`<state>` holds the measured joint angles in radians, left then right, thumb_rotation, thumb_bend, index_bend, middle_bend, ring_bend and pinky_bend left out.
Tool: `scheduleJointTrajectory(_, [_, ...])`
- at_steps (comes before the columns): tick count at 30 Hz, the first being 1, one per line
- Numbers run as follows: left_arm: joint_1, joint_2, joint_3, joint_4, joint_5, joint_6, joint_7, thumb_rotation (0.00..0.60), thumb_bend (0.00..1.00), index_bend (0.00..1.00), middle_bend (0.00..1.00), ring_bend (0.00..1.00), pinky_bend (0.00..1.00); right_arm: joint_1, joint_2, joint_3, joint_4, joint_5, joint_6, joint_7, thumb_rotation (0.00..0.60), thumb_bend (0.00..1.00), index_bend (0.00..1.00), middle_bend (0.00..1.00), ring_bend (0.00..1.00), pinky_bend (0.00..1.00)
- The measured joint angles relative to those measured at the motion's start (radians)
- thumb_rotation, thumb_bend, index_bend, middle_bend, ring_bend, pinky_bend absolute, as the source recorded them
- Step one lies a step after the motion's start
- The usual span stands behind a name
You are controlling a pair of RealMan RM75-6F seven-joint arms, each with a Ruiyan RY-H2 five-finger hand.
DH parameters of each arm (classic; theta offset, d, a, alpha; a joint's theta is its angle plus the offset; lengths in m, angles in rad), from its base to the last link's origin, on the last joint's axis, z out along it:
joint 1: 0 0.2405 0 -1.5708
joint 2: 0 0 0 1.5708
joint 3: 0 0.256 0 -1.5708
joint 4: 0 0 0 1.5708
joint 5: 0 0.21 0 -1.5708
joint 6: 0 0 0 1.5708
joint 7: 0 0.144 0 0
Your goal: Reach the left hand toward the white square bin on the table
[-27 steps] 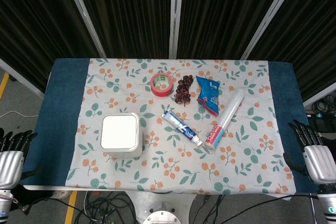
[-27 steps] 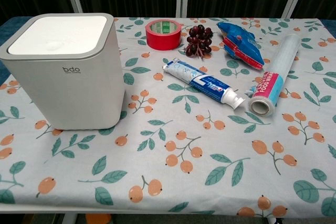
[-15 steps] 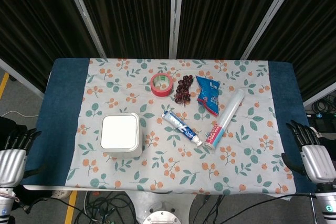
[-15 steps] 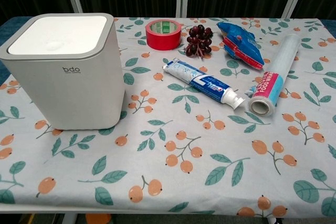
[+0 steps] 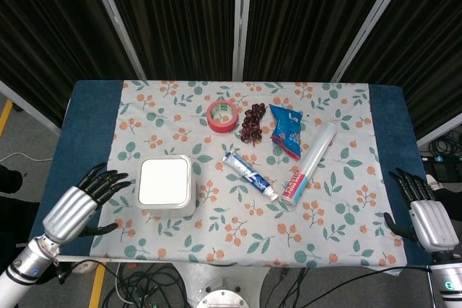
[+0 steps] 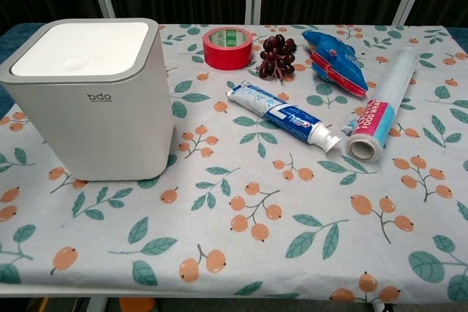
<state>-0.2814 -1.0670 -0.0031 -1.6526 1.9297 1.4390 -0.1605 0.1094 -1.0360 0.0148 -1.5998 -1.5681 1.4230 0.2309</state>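
The white square bin (image 5: 167, 185) stands on the left part of the floral cloth, its flat lid closed; the chest view shows the bin (image 6: 91, 96) close up at the left. My left hand (image 5: 81, 204) hovers over the blue table edge just left of the bin, fingers spread and pointing toward it, a short gap between fingertips and bin wall, holding nothing. My right hand (image 5: 424, 214) stays off the table's right edge, fingers apart and empty. Neither hand shows in the chest view.
A red tape roll (image 5: 223, 116), dark grapes (image 5: 253, 122), a blue snack bag (image 5: 287, 130), a toothpaste tube (image 5: 250, 175) and a cling-film roll (image 5: 309, 163) lie right of the bin. The table's front edge (image 5: 216, 265) runs below.
My left hand has swung from beyond the table's left corner up and rightward, over the blue edge toward the bin. The right hand shifted slightly left.
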Motion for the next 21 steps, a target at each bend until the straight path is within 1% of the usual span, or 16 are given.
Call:
scheduleJointTrajectory(6, [-0.099, 0.017, 0.012, -0.042, 0.031, -0.142, 0.016, 0.6, 0.09, 0.17, 0.12, 0.11, 0.0, 0.0, -0.002, 0.0, 0.005, 0.003, -0.002, 0.004, 0.6, 0.3, 0.0, 0.0, 0.0, 0.0])
scheduleJointTrajectory(10, [-0.141, 0.016, 0.02, -0.057, 0.019, -0.218, 0.028, 0.6, 0.09, 0.2, 0.16, 0.11, 0.0, 0.001, -0.005, -0.001, 0.011, 0.005, -0.005, 0.008, 0.6, 0.3, 0.0, 0.0, 0.0, 0.0])
scheduleJointTrajectory(15, [-0.173, 0.013, 0.033, -0.08, -0.03, -0.308, 0.077, 0.6, 0.09, 0.26, 0.23, 0.17, 0.01, 0.002, -0.006, 0.0, 0.016, 0.007, -0.008, 0.012, 0.6, 0.3, 0.0, 0.0, 0.0, 0.0])
scheduleJointTrajectory(18, [-0.18, 0.019, 0.041, -0.109, -0.051, -0.325, 0.093, 0.6, 0.09, 0.27, 0.24, 0.18, 0.01, 0.003, -0.006, 0.0, 0.017, 0.008, -0.008, 0.013, 0.6, 0.3, 0.0, 0.0, 0.0, 0.0])
scheduleJointTrajectory(21, [-0.173, 0.02, 0.037, -0.112, -0.05, -0.285, 0.101, 0.6, 0.09, 0.27, 0.22, 0.17, 0.01, 0.003, -0.005, 0.001, 0.017, 0.006, -0.004, 0.012, 0.6, 0.3, 0.0, 0.0, 0.0, 0.0])
